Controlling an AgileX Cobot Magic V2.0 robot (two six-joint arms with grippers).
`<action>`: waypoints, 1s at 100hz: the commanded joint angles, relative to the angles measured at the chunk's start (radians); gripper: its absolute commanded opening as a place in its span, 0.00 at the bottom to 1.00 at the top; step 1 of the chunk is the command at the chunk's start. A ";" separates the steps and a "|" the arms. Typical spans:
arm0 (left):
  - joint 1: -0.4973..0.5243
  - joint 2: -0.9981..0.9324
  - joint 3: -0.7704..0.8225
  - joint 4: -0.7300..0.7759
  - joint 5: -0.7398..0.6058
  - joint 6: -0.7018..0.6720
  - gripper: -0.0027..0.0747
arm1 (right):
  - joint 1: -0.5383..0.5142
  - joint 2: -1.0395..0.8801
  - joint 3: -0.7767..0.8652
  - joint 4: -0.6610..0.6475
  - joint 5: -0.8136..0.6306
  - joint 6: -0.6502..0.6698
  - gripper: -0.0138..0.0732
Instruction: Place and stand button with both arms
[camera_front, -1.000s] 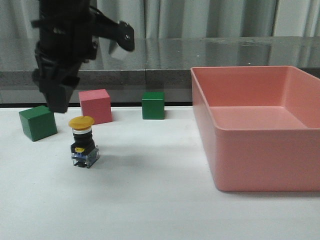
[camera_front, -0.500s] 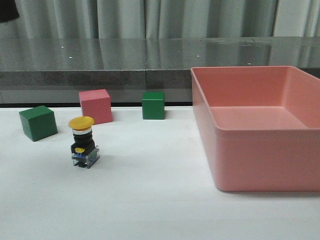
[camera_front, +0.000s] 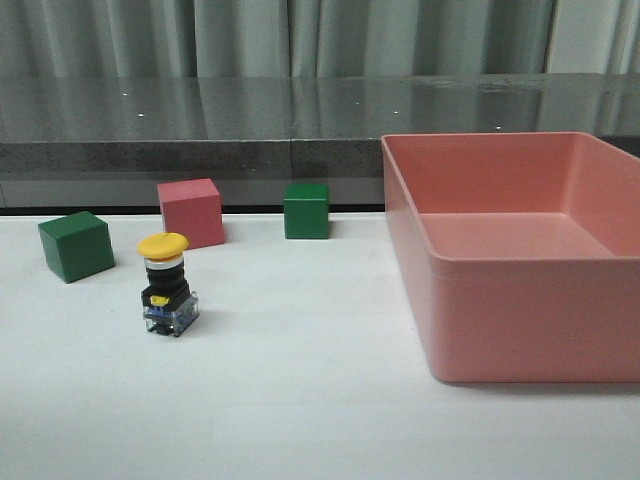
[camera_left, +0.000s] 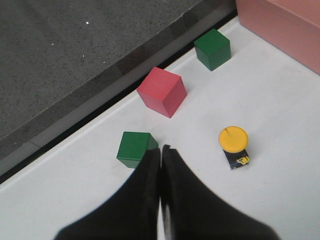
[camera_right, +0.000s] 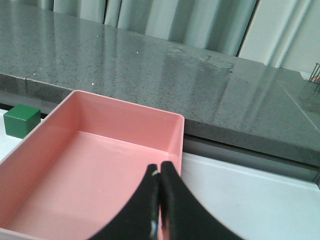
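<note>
The button (camera_front: 166, 283) stands upright on the white table, yellow cap up, black body and clear base below, left of the middle in the front view. It also shows in the left wrist view (camera_left: 233, 145), apart from my left gripper (camera_left: 160, 149), which is shut and empty, high above the table near a green cube (camera_left: 134, 148). My right gripper (camera_right: 160, 168) is shut and empty above the pink bin (camera_right: 120, 120). Neither arm shows in the front view.
A pink bin (camera_front: 500, 255) fills the right side of the table. A green cube (camera_front: 76, 245), a pink-red cube (camera_front: 190, 212) and a second green cube (camera_front: 306, 210) stand behind the button. A dark stone ledge (camera_front: 300, 110) runs along the back.
The left arm stood just above and behind the button earlier. It has lifted out of the front view. The button has stayed upright in place.
</note>
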 joint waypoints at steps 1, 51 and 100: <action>0.002 -0.116 0.124 -0.041 -0.194 0.002 0.01 | -0.007 0.004 -0.027 0.001 -0.072 -0.001 0.09; 0.002 -0.640 0.612 -0.176 -0.418 0.002 0.01 | -0.007 0.004 -0.027 0.001 -0.072 -0.001 0.09; 0.002 -0.664 0.634 -0.190 -0.415 0.002 0.01 | -0.007 0.004 -0.027 0.001 -0.072 -0.001 0.09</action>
